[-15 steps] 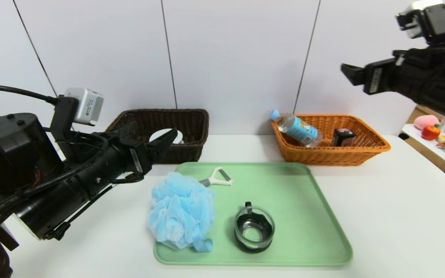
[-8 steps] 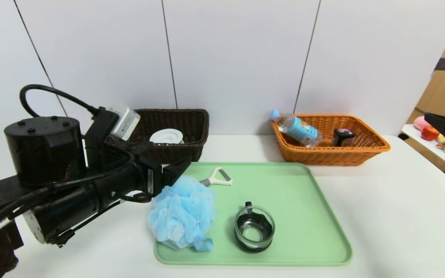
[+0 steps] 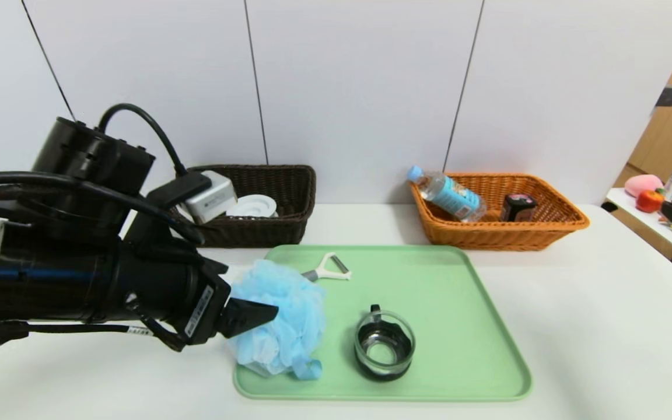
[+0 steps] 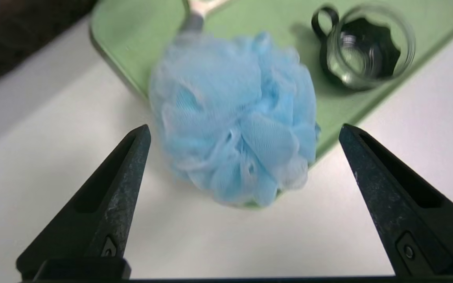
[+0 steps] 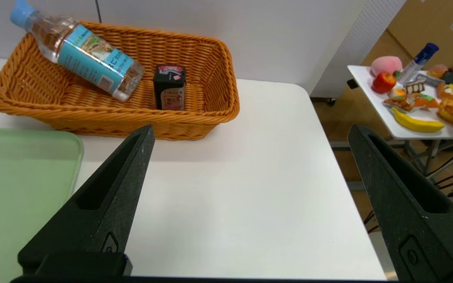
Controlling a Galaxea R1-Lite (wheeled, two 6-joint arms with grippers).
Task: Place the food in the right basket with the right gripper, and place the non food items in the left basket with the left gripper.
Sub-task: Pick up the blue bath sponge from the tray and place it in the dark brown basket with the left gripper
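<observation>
While the light blue mesh pouf (image 3: 277,318) lay on the near left corner of the green tray (image 3: 458,326), overhanging its left edge onto the white table (image 3: 592,326), the left gripper (image 4: 244,131) hovered just beside it on the table side. Its pointed fingers (image 4: 126,173) were spread wide, aimed at the pouf without touching it and holding nothing. The white peeler (image 3: 329,268) lay on the tray at the far side of the pouf, its grey handle partly hidden under the mesh. The glass cup (image 3: 384,345) with a black band stood upright on the tray, near the pouf on its right and apart from it. The dark brown basket (image 3: 289,192) stood on the table beyond the tray's left corner and held the round white container (image 3: 252,206). The orange-tan basket (image 3: 546,227) stood beyond the tray's right corner. Inside it the water bottle (image 5: 81,55) lay tilted, its blue cap resting over the rim, and the small black box (image 5: 169,86) stood upright just beside the bottle's base. The right gripper (image 5: 250,135) was over the table's right side, well apart from the tray's contents, its jaws spread wide and empty. A side table (image 5: 391,129) carrying assorted food models stood farther right.
</observation>
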